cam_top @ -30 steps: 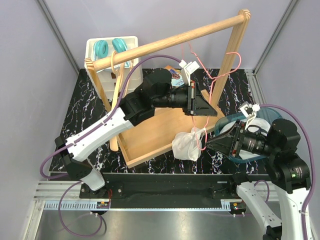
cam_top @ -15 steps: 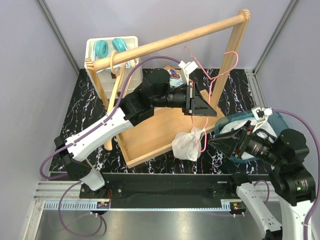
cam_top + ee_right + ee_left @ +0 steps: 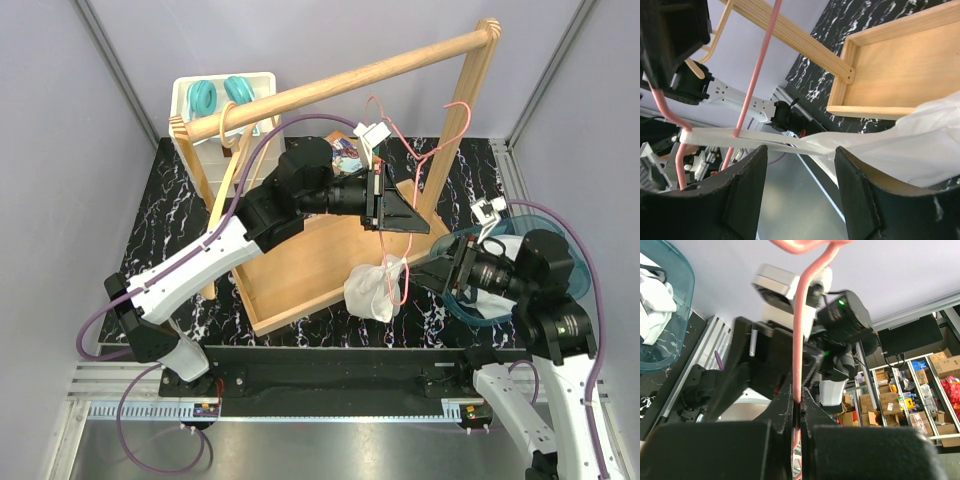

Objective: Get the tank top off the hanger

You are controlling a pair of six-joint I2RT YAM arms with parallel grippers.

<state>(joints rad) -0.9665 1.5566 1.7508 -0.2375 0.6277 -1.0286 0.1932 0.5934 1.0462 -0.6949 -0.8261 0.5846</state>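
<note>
A pink wire hanger (image 3: 440, 150) hangs under the wooden rail. The white tank top (image 3: 372, 290) dangles bunched from its lower end, over the tray's front corner. My left gripper (image 3: 405, 215) is shut on the hanger wire, which runs up between its closed jaws in the left wrist view (image 3: 800, 330). My right gripper (image 3: 420, 272) is open just right of the tank top. In the right wrist view a stretched strap (image 3: 740, 136) runs from the hanger (image 3: 757, 65) to the bunched cloth (image 3: 920, 145), above the spread fingers (image 3: 747, 190).
A wooden clothes rack (image 3: 340, 80) spans the table above a wooden tray (image 3: 300, 270). A white basket (image 3: 185, 100) with teal items stands at the back left. A blue bin (image 3: 545, 215) holding white cloth sits under the right arm.
My right gripper drew back to the right, then came back left toward the tank top. My left gripper shifted slightly with the hanger; the tank top stays hanging.
</note>
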